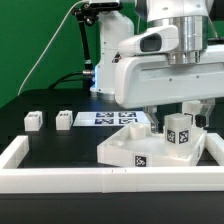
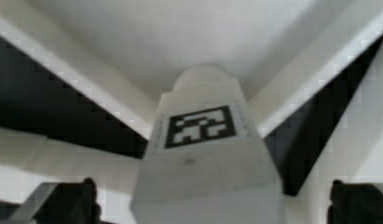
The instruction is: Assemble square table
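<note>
Tagged leg (image 2: 206,140) is standing upright on the square top (image 1: 125,150), which is lying toward the exterior view's right on the counter (image 1: 60,145), and I am holding my hand (image 1: 175,114) wide open astride the leg, gripping nothing.

A black table (image 1: 60,145) carries the flat marker board (image 1: 108,118). To the exterior view's left of the board lie one small white leg (image 1: 65,119), near it, and a second leg (image 1: 33,121) farther out. The white square top (image 1: 122,154) sits in front of the board, toward the exterior view's right. A long white border wall (image 1: 60,180) runs nearer the camera still.
</note>
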`<state>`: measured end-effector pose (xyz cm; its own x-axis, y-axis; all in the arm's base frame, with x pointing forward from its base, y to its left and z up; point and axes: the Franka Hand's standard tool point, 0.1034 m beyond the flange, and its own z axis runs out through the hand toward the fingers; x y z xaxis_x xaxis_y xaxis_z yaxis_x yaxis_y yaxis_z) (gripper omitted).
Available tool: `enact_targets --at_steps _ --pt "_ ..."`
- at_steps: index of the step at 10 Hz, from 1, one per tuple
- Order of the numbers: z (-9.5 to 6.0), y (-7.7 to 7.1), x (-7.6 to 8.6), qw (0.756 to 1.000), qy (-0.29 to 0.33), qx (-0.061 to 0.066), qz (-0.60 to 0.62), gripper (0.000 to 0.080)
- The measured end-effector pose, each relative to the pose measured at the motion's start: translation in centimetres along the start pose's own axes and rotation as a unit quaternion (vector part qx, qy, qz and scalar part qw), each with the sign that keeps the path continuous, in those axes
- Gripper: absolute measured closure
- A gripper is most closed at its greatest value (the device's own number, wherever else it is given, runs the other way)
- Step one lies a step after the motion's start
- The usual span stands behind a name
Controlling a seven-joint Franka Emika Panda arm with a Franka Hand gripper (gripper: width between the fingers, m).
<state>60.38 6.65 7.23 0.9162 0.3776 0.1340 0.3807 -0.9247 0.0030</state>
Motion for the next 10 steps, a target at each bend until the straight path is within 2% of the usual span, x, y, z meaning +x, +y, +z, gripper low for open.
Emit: enact_targets --at_steps 2,3,4,5,7,10 --pt "0.04 0.28 -0.09 1.0 0.001 -0.001 -0.006 0.0178" --pt "0.05 0.29 -0.1 1.0 0.001 -0.001 -0.006 0.0348" --pt "0.06 0.28 -0.1 1.0 0.001 0.0 -0.001 0.0348" --pt "0.09 0.29 -0.12 1.0 0.001 0.0 0.007 0.051" --pt "0.13 0.25 -0.14 1.0 0.001 0.001 0.027 0.0509" --pt "0.16 0.22 -0.14 0.992 0.001 0.002 0.124 0.0509"
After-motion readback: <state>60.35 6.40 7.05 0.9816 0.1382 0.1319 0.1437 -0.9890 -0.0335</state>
